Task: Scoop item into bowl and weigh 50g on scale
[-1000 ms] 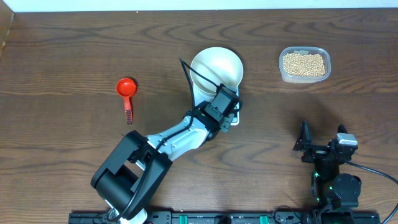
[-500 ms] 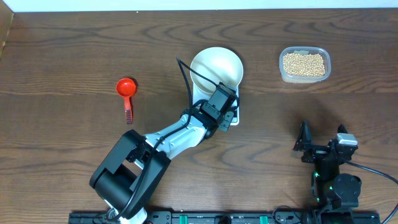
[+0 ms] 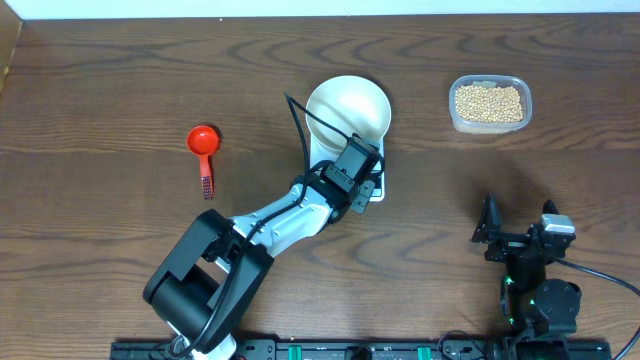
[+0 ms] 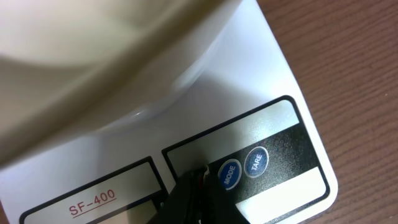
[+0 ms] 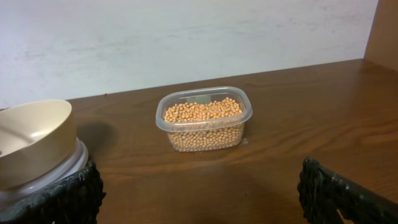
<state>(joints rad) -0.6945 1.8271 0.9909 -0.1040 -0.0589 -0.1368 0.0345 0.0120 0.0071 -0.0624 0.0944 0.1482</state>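
Note:
The white bowl (image 3: 347,108) stands on the white scale (image 3: 379,192), empty as far as I can see. My left gripper (image 3: 360,180) hovers over the scale's front. In the left wrist view its dark fingers (image 4: 198,186) are shut together, tip on the black panel just left of the blue MODE button (image 4: 229,173); the bowl (image 4: 93,56) fills the top above the scale (image 4: 261,81). The pale-tan beans (image 3: 489,103) lie in a clear tub, also seen in the right wrist view (image 5: 203,121). My right gripper (image 3: 515,235) rests open and empty at front right, fingers wide apart (image 5: 199,199).
A red scoop (image 3: 204,145) lies on the table at the left, handle toward the front. The blue TARE button (image 4: 257,162) sits right of MODE. A label on the scale reads SF-400 (image 4: 92,201). A white wall runs behind the table's far edge (image 5: 186,37).
The left gripper has held still over the scale's front. The right arm has not moved.

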